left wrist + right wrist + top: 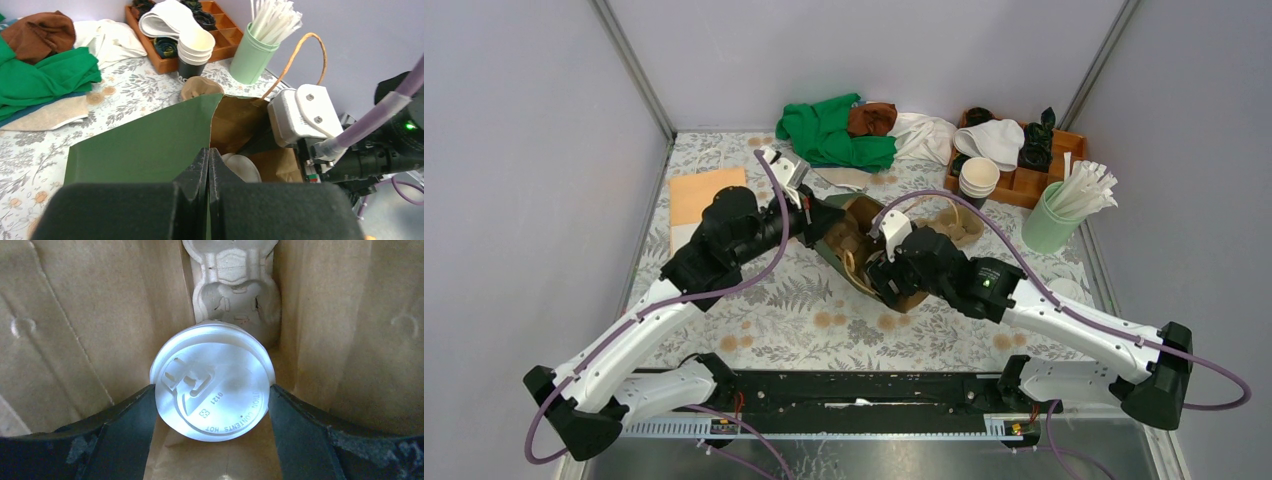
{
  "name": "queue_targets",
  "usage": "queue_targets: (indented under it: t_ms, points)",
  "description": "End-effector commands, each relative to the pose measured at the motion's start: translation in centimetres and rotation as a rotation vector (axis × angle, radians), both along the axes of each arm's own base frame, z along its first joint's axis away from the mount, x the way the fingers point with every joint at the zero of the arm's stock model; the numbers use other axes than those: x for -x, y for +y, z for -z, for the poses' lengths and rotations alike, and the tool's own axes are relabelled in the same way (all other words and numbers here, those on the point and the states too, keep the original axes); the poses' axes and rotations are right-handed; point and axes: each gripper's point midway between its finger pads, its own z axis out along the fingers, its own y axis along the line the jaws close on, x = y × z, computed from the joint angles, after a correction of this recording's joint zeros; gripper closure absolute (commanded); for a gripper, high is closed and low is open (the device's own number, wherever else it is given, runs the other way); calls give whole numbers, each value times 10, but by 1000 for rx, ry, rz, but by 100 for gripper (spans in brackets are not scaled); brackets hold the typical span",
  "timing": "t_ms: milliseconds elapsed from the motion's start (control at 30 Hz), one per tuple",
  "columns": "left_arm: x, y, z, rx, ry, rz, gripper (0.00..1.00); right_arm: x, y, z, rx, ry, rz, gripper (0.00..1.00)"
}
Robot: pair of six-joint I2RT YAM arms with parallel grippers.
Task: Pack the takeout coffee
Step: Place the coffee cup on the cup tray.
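The takeout coffee [212,382], a cup viewed lid-on with its round white lid uppermost, was located inside the paper bag [75,340], whose brown inner walls were shown on either side of it in the right wrist view. The right gripper [211,392] was clamped on the cup, one dark finger pressed against each side of the lid rim and the jaws spread wide to span it. A moulded-pulp carrier [235,285] was seen just beyond the lid, between the bag walls. The left gripper [208,155] was shown with its fingers brought fully together, pinched on the green outer flap at the bag's mouth. In the top external view the bag was placed near the middle of the floral table [804,320], with both arms meeting at it, the left from the left side and the right reaching into the opening. Toward the far right edge were shown a stack of lidless cups [979,178], a wooden tray [1024,185] and a pale green tumbler [1046,225] filled with white straws; a green cloth [829,135] was heaped at the far edge.
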Motion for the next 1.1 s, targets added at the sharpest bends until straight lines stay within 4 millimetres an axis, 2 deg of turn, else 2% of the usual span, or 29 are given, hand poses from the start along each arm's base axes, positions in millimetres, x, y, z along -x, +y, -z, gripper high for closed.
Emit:
queue_targets:
  t_ms: [0, 167, 400, 567, 700, 867, 1067]
  points:
    - [15, -15, -42, 90, -103, 126, 100, -5, 4, -9, -79, -47, 38, 52]
    - [21, -15, -25, 45, -62, 151, 100, -14, 6, -16, -135, -96, 81, 51]
    - [27, -17, -16, 19, -28, 188, 100, -23, 3, -13, -139, -146, 107, 52]
    - [28, -17, -14, 12, -19, 193, 100, -26, 2, -2, -106, -109, 94, 52]
    - [32, -17, -11, 5, -4, 206, 100, -32, -4, -2, -112, -83, 116, 52]
    - [35, -15, -6, -7, 11, 211, 100, -29, -2, 2, -129, -49, 107, 52]
    - [25, -16, -10, -3, -2, 176, 100, -22, 5, 4, -159, -7, 82, 52]
